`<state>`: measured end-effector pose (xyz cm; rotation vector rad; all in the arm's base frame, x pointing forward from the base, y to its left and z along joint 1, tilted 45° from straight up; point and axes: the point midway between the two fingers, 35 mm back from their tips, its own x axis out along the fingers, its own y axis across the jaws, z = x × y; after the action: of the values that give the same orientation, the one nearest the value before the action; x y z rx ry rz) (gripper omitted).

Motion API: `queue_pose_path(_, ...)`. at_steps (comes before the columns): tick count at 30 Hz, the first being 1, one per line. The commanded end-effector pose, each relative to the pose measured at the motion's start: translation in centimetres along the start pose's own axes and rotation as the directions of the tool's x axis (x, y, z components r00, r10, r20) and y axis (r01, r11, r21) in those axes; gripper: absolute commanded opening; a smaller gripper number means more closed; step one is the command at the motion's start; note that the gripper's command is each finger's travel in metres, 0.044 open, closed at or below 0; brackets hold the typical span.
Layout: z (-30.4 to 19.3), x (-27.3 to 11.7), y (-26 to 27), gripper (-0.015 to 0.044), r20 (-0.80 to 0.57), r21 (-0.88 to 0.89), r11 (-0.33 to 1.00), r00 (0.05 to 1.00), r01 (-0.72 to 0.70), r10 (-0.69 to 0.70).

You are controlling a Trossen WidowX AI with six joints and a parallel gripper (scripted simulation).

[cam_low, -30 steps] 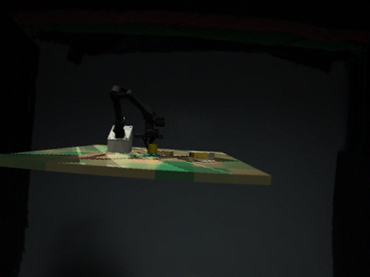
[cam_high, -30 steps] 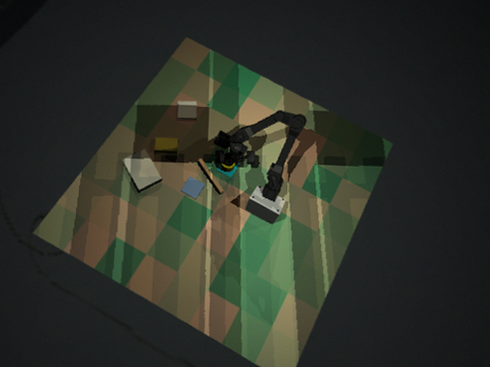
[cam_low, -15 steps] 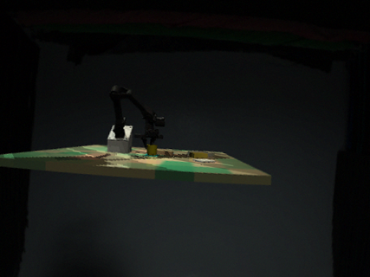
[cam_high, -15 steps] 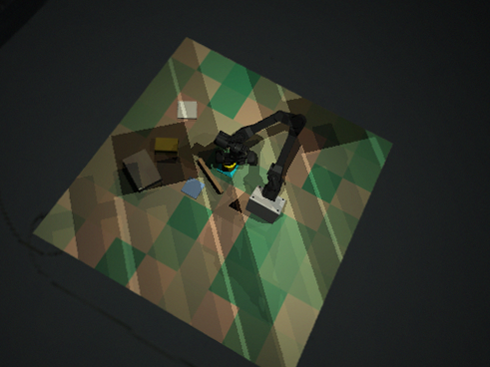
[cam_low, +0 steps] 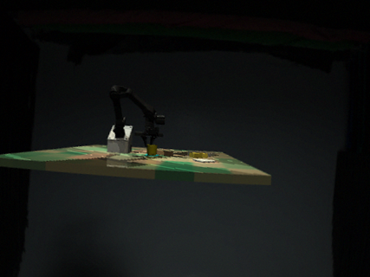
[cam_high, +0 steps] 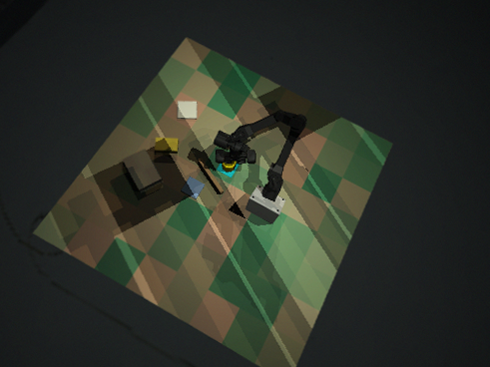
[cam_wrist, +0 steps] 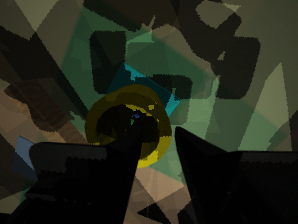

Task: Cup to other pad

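Observation:
The yellow cup point(cam_high: 229, 167) point(cam_low: 152, 150) point(cam_wrist: 95, 122) stands upright on the cyan pad point(cam_high: 227, 174) point(cam_wrist: 172, 104). Small blue and green marbles show in the dark inside of the cup in the wrist view; how many there are cannot be told. My gripper point(cam_low: 149, 144) point(cam_wrist: 158, 130) is partly open at the cup's rim. One finger reaches over the cup's mouth and the other is outside, with the cup's wall between them and gaps showing. The blue pad point(cam_high: 193, 186) point(cam_wrist: 25, 155) lies a little way off, with nothing on it.
A wooden bar point(cam_high: 211, 177) point(cam_wrist: 45, 110) lies between the two pads. A yellow block point(cam_high: 166, 144), a white square point(cam_high: 187, 109) point(cam_low: 204, 160) and a grey box point(cam_high: 143, 170) lie farther out. A flat black triangle point(cam_high: 237, 210) is near the arm's base point(cam_high: 265, 205).

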<state>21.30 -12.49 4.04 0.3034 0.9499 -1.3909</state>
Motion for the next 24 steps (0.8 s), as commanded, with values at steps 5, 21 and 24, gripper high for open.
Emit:
queue_pose_path(5, 0.1, -1.0, 0.2, 0.0147, -0.002, 0.007, 1.0, 1.0, -0.005, 0.005)
queue_pose_path(21, -0.1, -3.0, 0.1, 0.0147, -0.001, 0.004, 1.0, 1.0, -0.001, 0.001)
queue_pose_path(24, -0.1, -3.3, 0.0, 0.0147, 0.0, 0.003, 1.0, 1.0, -0.001, 0.001)
